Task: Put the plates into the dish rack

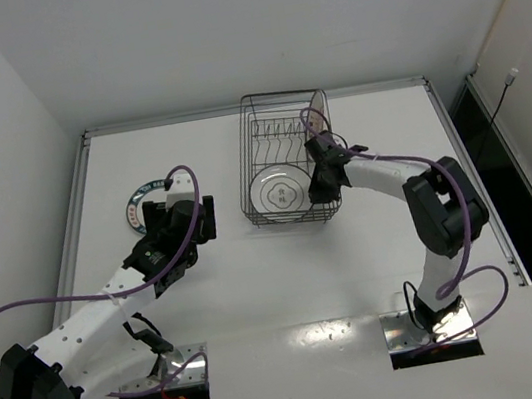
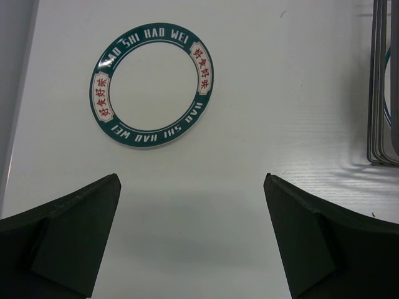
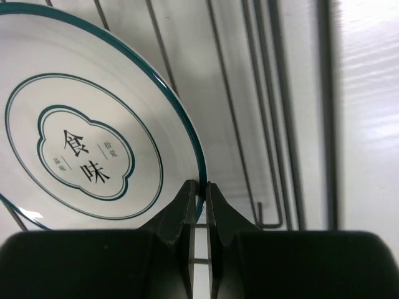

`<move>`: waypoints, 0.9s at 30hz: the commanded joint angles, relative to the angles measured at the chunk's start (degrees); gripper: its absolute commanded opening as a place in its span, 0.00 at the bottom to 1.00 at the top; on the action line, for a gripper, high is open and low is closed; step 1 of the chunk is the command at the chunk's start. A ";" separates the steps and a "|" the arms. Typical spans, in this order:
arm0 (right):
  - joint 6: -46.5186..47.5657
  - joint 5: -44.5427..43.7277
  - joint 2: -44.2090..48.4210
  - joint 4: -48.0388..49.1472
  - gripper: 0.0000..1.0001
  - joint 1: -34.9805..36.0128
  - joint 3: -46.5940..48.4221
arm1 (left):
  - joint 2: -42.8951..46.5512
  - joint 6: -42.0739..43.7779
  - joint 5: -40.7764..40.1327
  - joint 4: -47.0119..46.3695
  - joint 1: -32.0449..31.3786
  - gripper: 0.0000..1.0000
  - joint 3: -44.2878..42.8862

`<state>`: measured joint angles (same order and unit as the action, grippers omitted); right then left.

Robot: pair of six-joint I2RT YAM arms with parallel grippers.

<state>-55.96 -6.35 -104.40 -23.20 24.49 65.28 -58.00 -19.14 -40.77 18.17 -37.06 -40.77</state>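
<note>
White plate [image 3: 81, 118] rim between right fingers [image 3: 181, 224]

I lose the side of the green-rimmed plate [image 1: 133, 205] that faces the dish rack [image 1: 242, 178] under the left gripper [image 1: 179, 211] in the top view, and the rack and the white plate [image 3: 93, 124] inside it are cropped by my wrist views' edges.
</note>
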 commanded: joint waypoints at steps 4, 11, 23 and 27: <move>0.24 -7.01 6.30 -2.38 0.00 1.17 -0.24 | 1.31 -0.02 -0.71 -0.16 -0.30 1.00 -2.38; 3.66 -8.33 14.13 4.30 0.00 3.37 -3.06 | 1.31 -0.02 -1.24 -0.16 -0.30 1.00 -2.38; 12.28 -26.41 16.95 -7.64 0.00 7.24 14.43 | 1.31 -0.02 -1.24 -0.16 -0.30 1.00 -2.38; 15.18 -29.77 15.11 -8.26 0.00 7.24 19.44 | 1.31 -0.02 -1.24 -0.16 -0.30 1.00 -2.38</move>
<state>-43.90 -29.87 -89.95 -31.59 31.64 79.66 -58.00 -19.14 -41.32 18.39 -37.04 -40.77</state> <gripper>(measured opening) 0.017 0.995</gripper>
